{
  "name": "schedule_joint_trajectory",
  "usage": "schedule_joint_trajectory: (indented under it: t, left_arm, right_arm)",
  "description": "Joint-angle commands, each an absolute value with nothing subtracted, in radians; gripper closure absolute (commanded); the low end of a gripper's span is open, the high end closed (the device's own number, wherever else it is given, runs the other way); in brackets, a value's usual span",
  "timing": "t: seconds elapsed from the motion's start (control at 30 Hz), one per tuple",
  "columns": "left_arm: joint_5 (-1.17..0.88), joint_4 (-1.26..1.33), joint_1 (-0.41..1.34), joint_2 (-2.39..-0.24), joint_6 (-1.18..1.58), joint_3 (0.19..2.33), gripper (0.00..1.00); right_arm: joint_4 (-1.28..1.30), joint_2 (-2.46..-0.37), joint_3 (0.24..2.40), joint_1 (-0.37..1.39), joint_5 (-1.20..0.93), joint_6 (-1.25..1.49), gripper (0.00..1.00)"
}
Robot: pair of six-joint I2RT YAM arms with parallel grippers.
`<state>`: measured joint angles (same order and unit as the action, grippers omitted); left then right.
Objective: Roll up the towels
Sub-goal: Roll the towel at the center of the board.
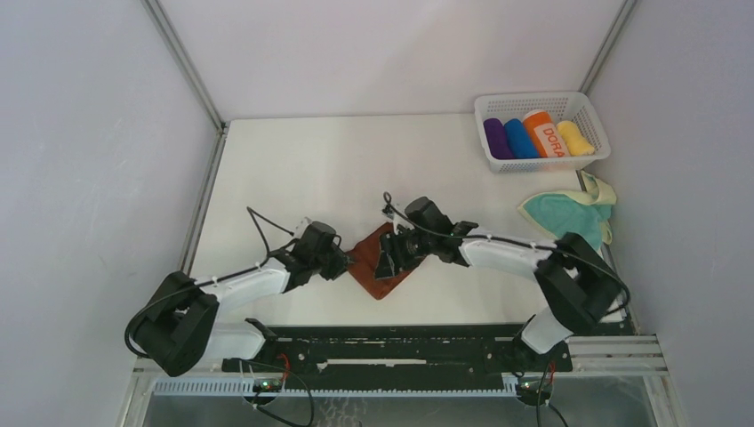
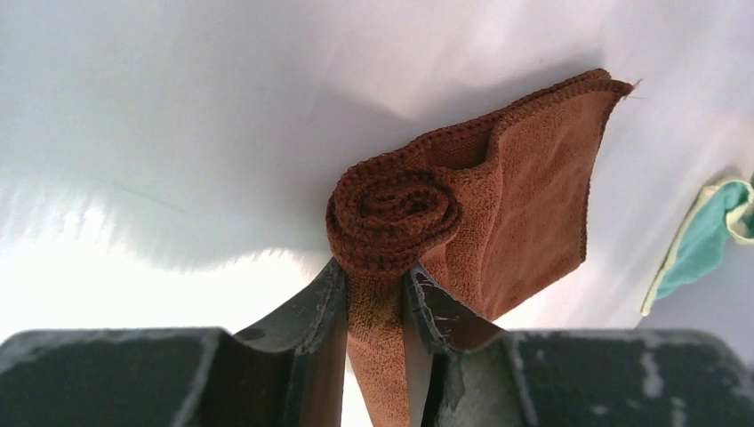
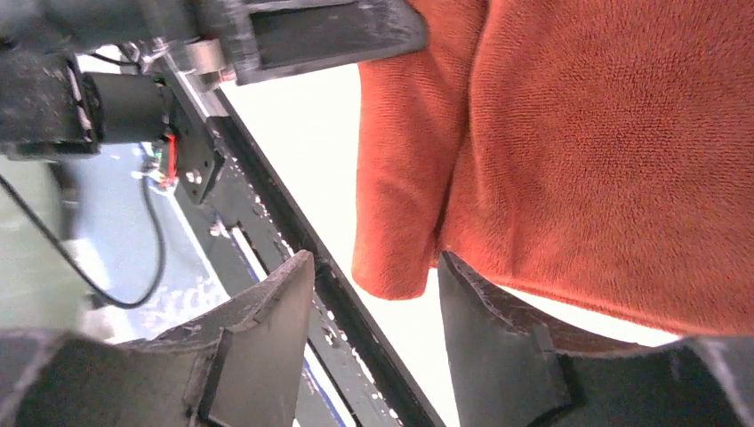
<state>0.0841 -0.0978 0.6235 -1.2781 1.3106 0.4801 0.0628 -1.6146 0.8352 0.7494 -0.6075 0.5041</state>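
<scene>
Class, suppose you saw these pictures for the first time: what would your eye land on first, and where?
The rust-brown towel in the centre, partly rolled into a spiral, with the left gripper shut on it and the right gripper open around a fold. Next, the white basket of bright rolls in the far right corner, and the teal towel crumpled in front of it.

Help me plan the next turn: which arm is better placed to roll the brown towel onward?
Left. The left pincer is shut on the brown towel just below the rolled coil, so twisting there should wind it further. The right pincer is open over the end of the rolled part.
</scene>
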Motion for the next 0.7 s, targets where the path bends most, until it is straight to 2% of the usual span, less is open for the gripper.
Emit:
schedule_joint_trajectory:
  t: [0.0,0.27,0.47,0.67]
  left_arm:
    - [0.17,-0.314,0.628,-1.235,1.322,0.54,0.71]
    - [0.186,-0.433,0.628,-1.206,1.372,0.553,0.7]
    - [0.183,-0.465,0.627,-1.205,1.407,0.545,0.69]
    - [0.182,-0.483,0.627,-1.204,1.426,0.548,0.69]
  right_arm:
    - [0.311,-1.459,0.909,0.905,-0.176,0.285,0.46]
    - [0.285,-1.473,0.961,1.214,0.269,0.151,0.38]
    - [0.178,-1.57,0.98,1.356,0.438,0.04,0.39]
    - [0.135,-1.682,0.995,1.421,0.527,-0.051,0.4]
